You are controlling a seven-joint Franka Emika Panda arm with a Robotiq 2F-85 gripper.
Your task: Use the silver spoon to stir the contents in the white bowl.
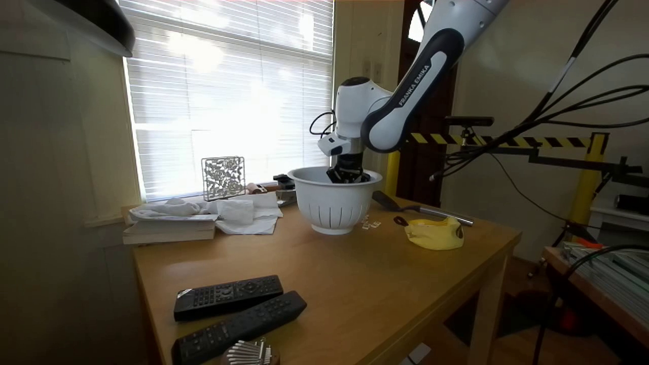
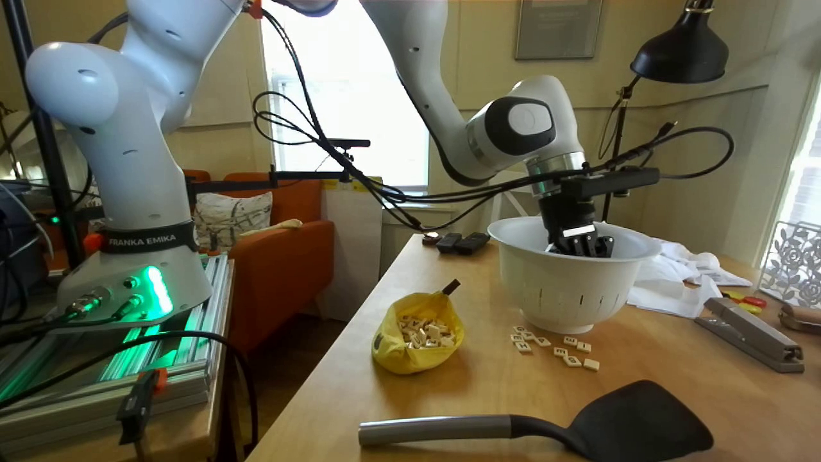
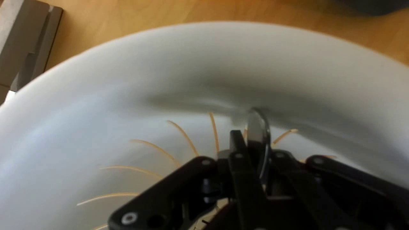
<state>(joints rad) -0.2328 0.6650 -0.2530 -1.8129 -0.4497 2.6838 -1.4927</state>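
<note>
The large white bowl (image 1: 329,205) stands upright on the table; it also shows in an exterior view (image 2: 564,282) and fills much of the wrist view (image 3: 198,44). My gripper (image 1: 349,177) reaches down inside its rim, fingertips hidden by the bowl wall in both exterior views. In the wrist view the gripper (image 3: 255,150) is shut on the silver spoon (image 3: 258,126), whose shiny rounded end sticks out between the fingers near the bowl's wall. The rest of the spoon is hidden. A few cream tiles (image 3: 204,220) show under the gripper inside the bowl.
Letter tiles (image 2: 571,360) lie beside the bowl's foot. A yellow bag of tiles (image 2: 397,362), a black spatula (image 2: 641,420) and a stapler (image 2: 750,337) lie around it. Remotes (image 1: 228,296), white paper (image 1: 248,215) and a book (image 1: 170,231) are also on the table.
</note>
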